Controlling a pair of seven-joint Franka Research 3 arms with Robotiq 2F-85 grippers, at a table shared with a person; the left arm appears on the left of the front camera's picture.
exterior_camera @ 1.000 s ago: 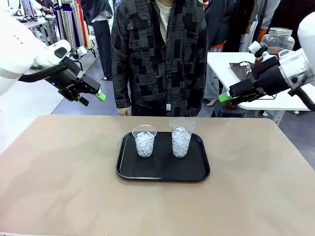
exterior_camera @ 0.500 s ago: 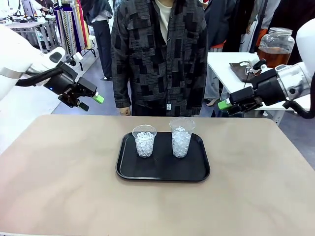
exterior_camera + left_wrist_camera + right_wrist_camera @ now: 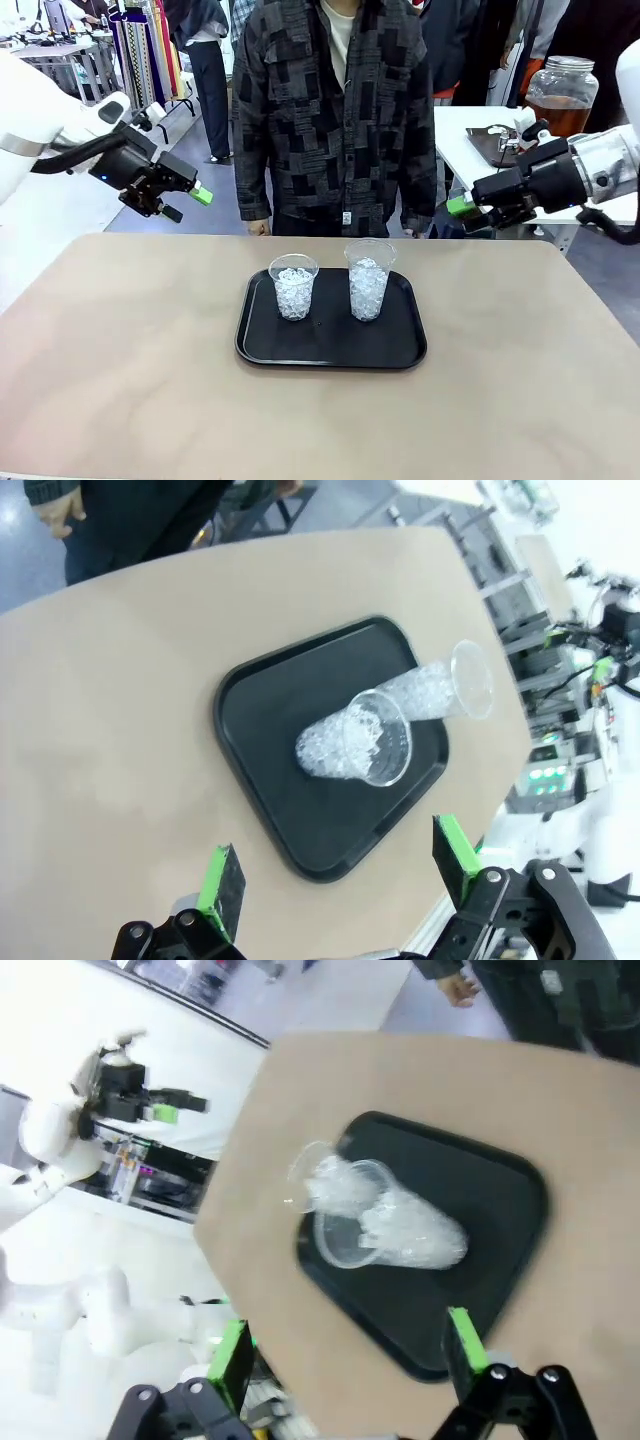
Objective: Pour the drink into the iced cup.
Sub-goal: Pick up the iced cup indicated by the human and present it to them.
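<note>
Though aloft, left fingers (image 3: pixel 222 890), right fingers (image 3: pixel 232 1360) wide, empty.

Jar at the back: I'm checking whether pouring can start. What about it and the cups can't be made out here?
- Jar, front view: its base is hidden behind the right arm, and its spigot is too small and far off to tell.
- Cups, right wrist view: they are blurred and overlap, so which one is taller can't be told.

Tray (image 3: pixel 330 346) holding short cup (image 3: pixel 293 288) and tall cup (image 3: pixel 368 281) mid-table, open table (image 3: pixel 120 360) around, person (image 3: pixel 335 120) beyond
</note>
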